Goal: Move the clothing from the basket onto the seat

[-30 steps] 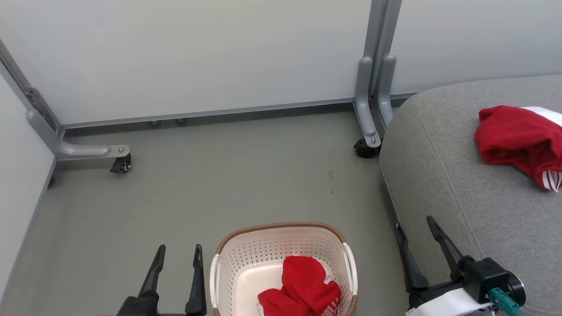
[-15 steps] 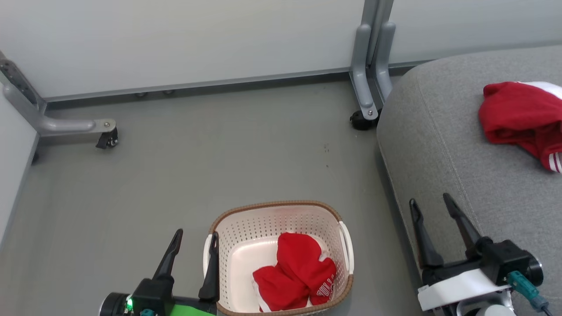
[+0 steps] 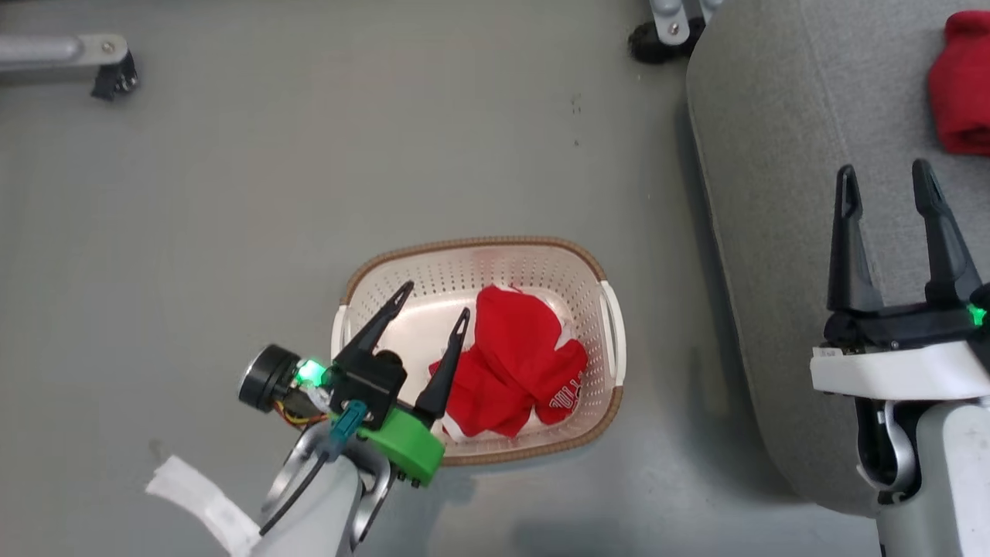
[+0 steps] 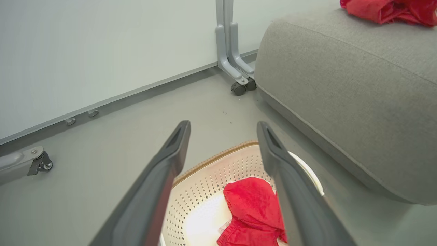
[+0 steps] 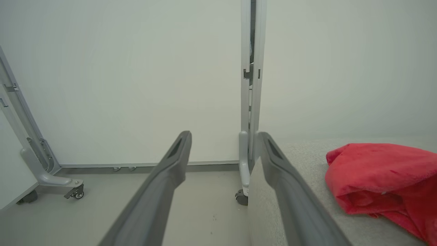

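Observation:
The cream perforated basket with a brown rim stands on the grey floor, and red clothing lies crumpled in its right half. My left gripper hangs open over the basket's left part, its right finger close beside the red cloth, nothing between the fingers. From the left wrist, the basket and clothing lie below the open fingers. The grey seat fills the right side, with another red garment on it. My right gripper stands open above the seat, empty.
Grey wheeled partition feet stand at the far left and by the seat's corner. White wall panels close off the back. A white strip hangs by my left forearm. Bare grey floor surrounds the basket.
The head camera has tilted down, shifting the whole picture. My left gripper has moved right, from beside the basket to over its inside. The right gripper stays open over the seat.

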You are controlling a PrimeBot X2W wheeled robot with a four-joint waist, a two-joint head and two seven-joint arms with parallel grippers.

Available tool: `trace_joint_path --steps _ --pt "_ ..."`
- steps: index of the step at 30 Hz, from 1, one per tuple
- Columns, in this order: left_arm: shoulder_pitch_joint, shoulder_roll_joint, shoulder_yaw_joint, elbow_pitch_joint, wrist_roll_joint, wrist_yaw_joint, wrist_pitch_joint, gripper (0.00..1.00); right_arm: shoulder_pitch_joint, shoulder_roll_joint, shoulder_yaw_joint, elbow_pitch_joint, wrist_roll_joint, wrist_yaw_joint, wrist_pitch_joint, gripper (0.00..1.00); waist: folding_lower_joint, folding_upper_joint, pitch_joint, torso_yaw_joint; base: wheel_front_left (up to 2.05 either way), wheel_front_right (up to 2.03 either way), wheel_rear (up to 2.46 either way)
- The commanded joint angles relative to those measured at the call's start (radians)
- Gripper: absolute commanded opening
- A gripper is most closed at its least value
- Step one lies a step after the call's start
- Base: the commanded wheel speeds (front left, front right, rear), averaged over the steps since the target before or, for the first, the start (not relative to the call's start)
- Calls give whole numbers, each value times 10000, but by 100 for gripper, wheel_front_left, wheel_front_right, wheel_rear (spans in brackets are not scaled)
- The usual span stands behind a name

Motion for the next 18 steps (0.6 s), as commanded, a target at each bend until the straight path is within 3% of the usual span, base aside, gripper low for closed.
trace_joint_path --steps 1,6,18 --pt "-642 168 -226 228 243 -49 -6 100 -327 -87 54 -120 21 -14 -31 100 -2 0 2204 -225 0 0 0" --pt "-2440 650 -1606 1389 831 -73 -6 100 -1020 -46 -337 -486 196 -14 -31 100 -2 0 3452 -576 0 0 0" --pt "-5576 1755 -5140 3461 1090 -72 -6 100 -2071 310 -1517 -1450 822 -14 -31 100 -2 0 5686 -1216 0 0 0"
